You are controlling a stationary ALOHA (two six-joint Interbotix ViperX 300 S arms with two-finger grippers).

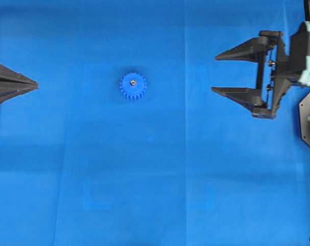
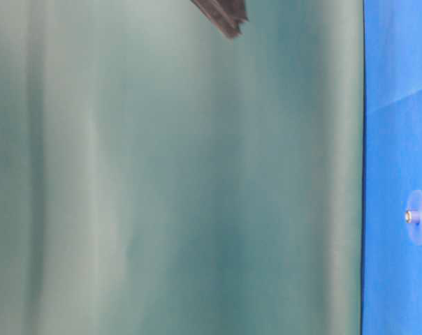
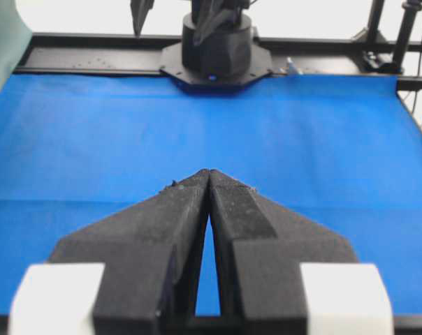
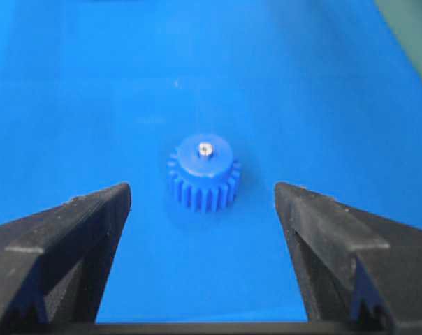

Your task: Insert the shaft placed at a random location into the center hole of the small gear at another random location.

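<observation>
The small gear (image 1: 133, 86) lies flat on the blue surface, left of the middle. The shaft (image 1: 133, 81) stands upright in its center hole, showing as a shiny dot on the hub and filling the hole. In the right wrist view the gear (image 4: 204, 174) with the shaft's tip (image 4: 205, 148) sits ahead of my right gripper (image 4: 202, 190), which is open and empty. Overhead, the right gripper (image 1: 215, 73) is well to the gear's right. My left gripper (image 1: 36, 84) is shut and empty at the left edge, its fingertips (image 3: 209, 172) pressed together.
The blue mat (image 1: 155, 184) covers the whole work surface. A green backdrop (image 2: 176, 174) fills most of the table-level view, where the gear (image 2: 420, 216) shows at the right edge. The opposite arm's black base (image 3: 214, 42) stands at the mat's far end.
</observation>
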